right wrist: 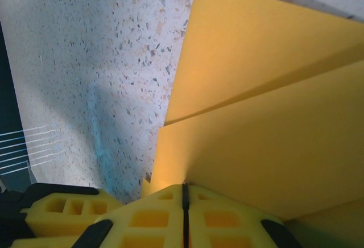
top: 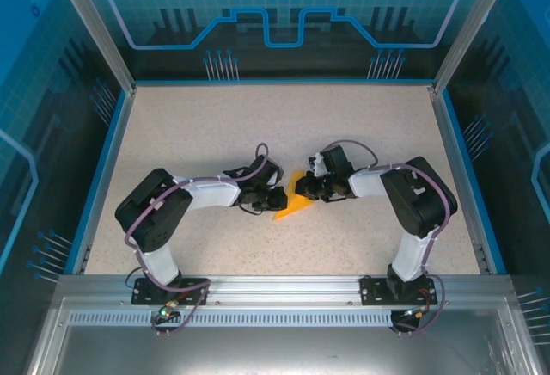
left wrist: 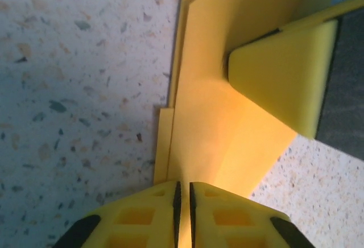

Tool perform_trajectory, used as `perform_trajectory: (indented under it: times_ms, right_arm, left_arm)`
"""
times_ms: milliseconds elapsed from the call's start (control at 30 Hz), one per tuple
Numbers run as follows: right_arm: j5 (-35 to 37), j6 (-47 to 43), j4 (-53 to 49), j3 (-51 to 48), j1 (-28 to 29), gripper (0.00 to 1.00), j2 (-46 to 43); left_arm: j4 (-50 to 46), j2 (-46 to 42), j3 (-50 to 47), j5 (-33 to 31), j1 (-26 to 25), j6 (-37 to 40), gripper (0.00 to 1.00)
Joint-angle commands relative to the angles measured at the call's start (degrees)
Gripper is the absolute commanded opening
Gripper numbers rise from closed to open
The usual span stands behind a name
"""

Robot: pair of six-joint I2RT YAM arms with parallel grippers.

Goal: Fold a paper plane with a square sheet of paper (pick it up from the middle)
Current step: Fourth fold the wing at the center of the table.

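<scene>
Two arms reach over the table (top: pixel 258 134) and meet near its centre, where the unfinished paper plane (top: pixel 290 206) lies, tip toward 7 o'clock. Left fingers (left wrist: pixel 142 219), at its 9 o'clock, stand a narrow slit apart with a paper edge between them. Right fingers (right wrist: pixel 153 219), at 3 o'clock, press together on the layers. Risk: unequal pull, or a slack left pinch, could slide the layers, skewing the crease or tearing the paper.
</scene>
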Motion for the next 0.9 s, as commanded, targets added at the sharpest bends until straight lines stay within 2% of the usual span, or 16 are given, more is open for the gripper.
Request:
perform_trajectory:
  times_ms: [0,100,200,333,867]
  right_arm:
    - [3.2,-1.6,-4.7,-0.8,0.3,0.08,3.2]
    - [3.4,-1.4,-4.3,-1.0,0.3,0.08,3.5]
    - [3.5,-1.2,-4.4,-1.0,0.4,0.08,3.9]
    - [3.8,-1.5,-5.1,-0.9,0.3,0.08,4.0]
    - [4.2,-1.2,-5.8,-0.6,0.3,0.08,4.6]
  left_arm:
    - [-6.1,-3.2,3.4,4.5,0.0,0.0,0.21]
    - [-5.3,-3.5,3.7,6.3,0.2,-2.1,0.25]
    - [-3.0,-2.7,2.7,6.8,0.2,-4.1,0.25]
    - [2.1,-3.0,-0.1,6.8,0.3,-7.7,0.19]
    - [0.6,1.8,-0.6,6.8,0.5,-9.7,0.17]
